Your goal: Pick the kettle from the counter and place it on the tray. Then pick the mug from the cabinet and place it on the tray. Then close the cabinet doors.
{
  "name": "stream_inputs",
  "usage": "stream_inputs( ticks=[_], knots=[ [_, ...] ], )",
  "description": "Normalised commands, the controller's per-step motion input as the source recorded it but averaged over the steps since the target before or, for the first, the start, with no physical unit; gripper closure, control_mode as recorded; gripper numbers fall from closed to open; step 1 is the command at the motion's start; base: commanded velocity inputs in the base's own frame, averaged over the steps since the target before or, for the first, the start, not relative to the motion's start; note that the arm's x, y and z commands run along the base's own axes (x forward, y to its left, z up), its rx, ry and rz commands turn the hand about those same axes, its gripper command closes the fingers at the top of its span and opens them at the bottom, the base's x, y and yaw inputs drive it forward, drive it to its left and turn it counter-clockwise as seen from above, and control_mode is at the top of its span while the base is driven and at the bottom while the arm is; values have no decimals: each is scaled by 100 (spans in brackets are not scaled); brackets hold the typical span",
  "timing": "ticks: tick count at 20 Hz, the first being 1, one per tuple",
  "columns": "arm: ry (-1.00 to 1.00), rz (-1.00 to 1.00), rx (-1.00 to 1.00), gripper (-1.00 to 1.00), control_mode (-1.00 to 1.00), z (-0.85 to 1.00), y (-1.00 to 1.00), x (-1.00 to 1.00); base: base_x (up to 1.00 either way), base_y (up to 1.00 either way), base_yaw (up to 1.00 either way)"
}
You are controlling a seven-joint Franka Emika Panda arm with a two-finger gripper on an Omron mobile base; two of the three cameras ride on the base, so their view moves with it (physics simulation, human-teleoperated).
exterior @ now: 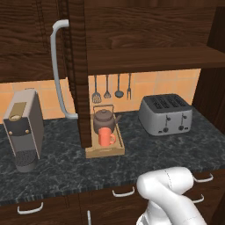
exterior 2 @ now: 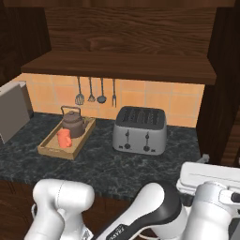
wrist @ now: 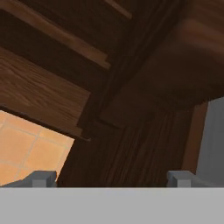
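On the tray (exterior: 93, 153), the mug (exterior: 105, 137) stood at six o'clock of the kettle (exterior: 103, 120), touching it. My end effector (wrist: 111, 178) was spread, facing the cabinet (wrist: 144, 148) wood.

A dark brown-grey kettle (exterior: 104, 120) and an orange-red mug (exterior: 105, 137) are seen on a light tan tray (exterior: 104, 151). The counter (exterior: 145, 154) is marbled grey-black with pale veins. At three o'clock of the tray, a silver toaster (exterior: 166, 114) is seen. The cabinet (exterior: 145, 35) is dark wood-grained brown.
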Motion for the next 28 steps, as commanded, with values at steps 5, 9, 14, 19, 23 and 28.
stream_inputs(
  ticks=[5, 9, 14, 19, 23, 28],
  knots=[
    [0, 9, -23, -100, -100, 13, 20, 0, 0, 0, 0],
    [0, 15, -29, -100, -100, 3, 26, 0, 0, 0, 0],
    [-2, 14, -30, -100, -100, 14, 25, 4, 0, 0, 0],
    [-1, 6, -28, -100, -100, 36, 37, 13, 0, 0, 0],
    [15, 0, -22, -100, -100, 35, 42, 28, 0, 0, 0],
    [33, 0, -23, -100, -100, 13, 48, 48, 0, 0, 0]
  ],
)
